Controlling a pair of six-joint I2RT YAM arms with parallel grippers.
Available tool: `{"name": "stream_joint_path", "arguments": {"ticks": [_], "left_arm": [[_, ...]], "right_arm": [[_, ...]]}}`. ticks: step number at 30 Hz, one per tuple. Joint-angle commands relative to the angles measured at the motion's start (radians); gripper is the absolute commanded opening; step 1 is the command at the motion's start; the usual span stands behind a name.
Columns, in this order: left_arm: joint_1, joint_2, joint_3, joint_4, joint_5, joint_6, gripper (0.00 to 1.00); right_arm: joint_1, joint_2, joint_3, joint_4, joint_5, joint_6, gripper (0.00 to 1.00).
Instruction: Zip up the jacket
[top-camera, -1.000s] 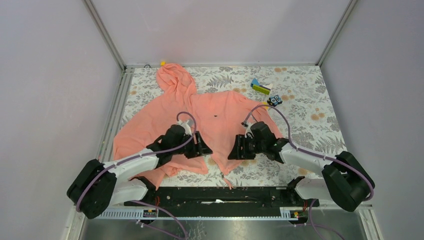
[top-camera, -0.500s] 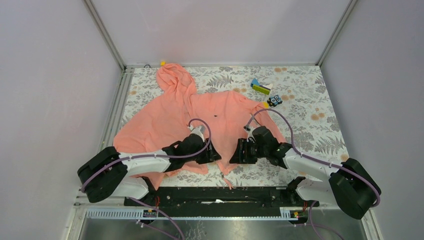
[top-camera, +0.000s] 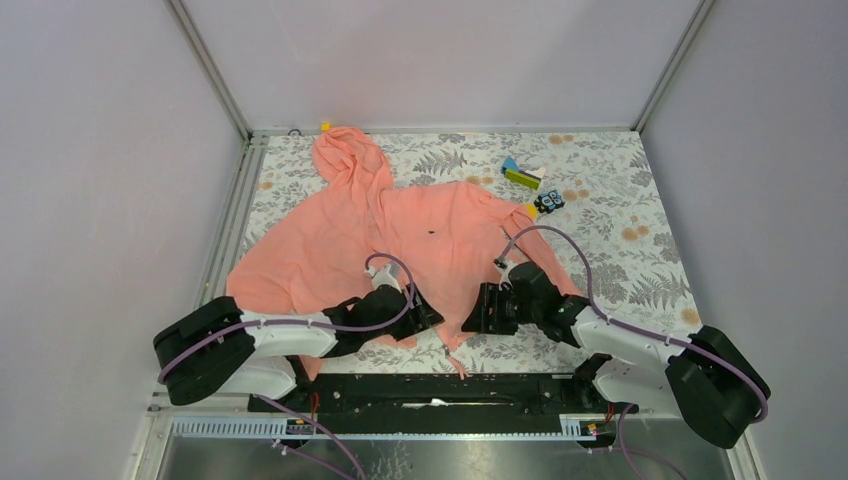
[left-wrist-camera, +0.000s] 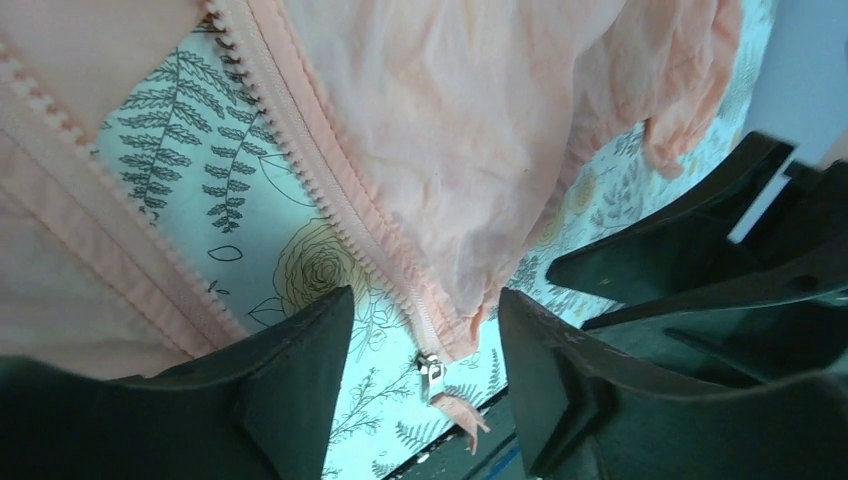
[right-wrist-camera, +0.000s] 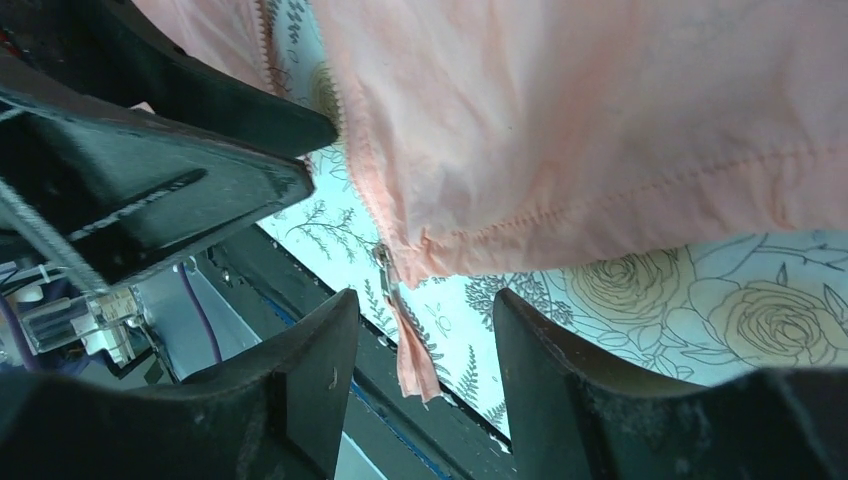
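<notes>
The salmon-pink hooded jacket (top-camera: 330, 235) lies spread on the patterned table, hood at the far left, front zipper open. The zipper slider (left-wrist-camera: 430, 372) hangs at the bottom hem, with a pink pull tab (right-wrist-camera: 415, 365) trailing toward the table's near edge. My left gripper (top-camera: 425, 315) is open and empty, low over the hem; in its wrist view (left-wrist-camera: 425, 340) the slider lies between its jaws, untouched. My right gripper (top-camera: 475, 310) is open and empty just right of the zipper bottom; in its wrist view (right-wrist-camera: 425, 330) the slider (right-wrist-camera: 383, 262) and tab lie between its jaws.
A yellow-green and blue block (top-camera: 520, 175) and a small dark object (top-camera: 549, 202) lie at the back right, beyond the right sleeve. A black rail (top-camera: 440, 385) runs along the near edge, just below the pull tab. Metal frame rails (top-camera: 228, 230) border the table's left side.
Both grippers have moved toward the near edge and closer together, down the jacket front to the zipper's bottom end. The jacket has hardly shifted.
</notes>
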Motion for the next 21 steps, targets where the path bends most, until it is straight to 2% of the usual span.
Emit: {"name": "stream_joint_path", "arguments": {"ticks": [1, 2, 5, 9, 12, 14, 16, 18, 21], "left_arm": [[-0.012, -0.041, -0.024, 0.023, -0.079, -0.082, 0.69], [-0.014, -0.041, -0.027, 0.022, -0.083, -0.088, 0.76], [-0.015, -0.017, -0.028, 0.040, -0.087, -0.103, 0.77], [-0.019, 0.074, -0.012, 0.114, -0.082, -0.114, 0.68], [-0.036, 0.166, 0.015, 0.153, -0.080, -0.105, 0.63], [-0.042, 0.225, 0.027, 0.186, -0.064, -0.106, 0.53], [-0.046, 0.264, 0.028, 0.230, -0.050, -0.102, 0.45], [-0.049, 0.275, 0.016, 0.301, -0.033, -0.075, 0.34], [-0.047, 0.251, -0.004, 0.391, -0.030, -0.019, 0.17]], "right_arm": [[0.011, -0.015, -0.032, 0.055, 0.039, 0.033, 0.59], [0.011, -0.012, -0.034, 0.062, 0.040, 0.033, 0.59], [0.011, 0.006, -0.027, 0.078, 0.048, 0.021, 0.59], [0.010, 0.002, -0.005, 0.088, 0.100, -0.020, 0.63], [0.011, -0.032, -0.006, 0.086, 0.202, -0.093, 0.66], [0.010, -0.062, -0.011, 0.102, 0.244, -0.138, 0.66], [0.010, -0.091, -0.023, 0.156, 0.223, -0.184, 0.66], [0.011, -0.100, 0.000, 0.184, 0.167, -0.256, 0.62], [0.010, -0.074, 0.074, 0.118, 0.157, -0.363, 0.49]]}}
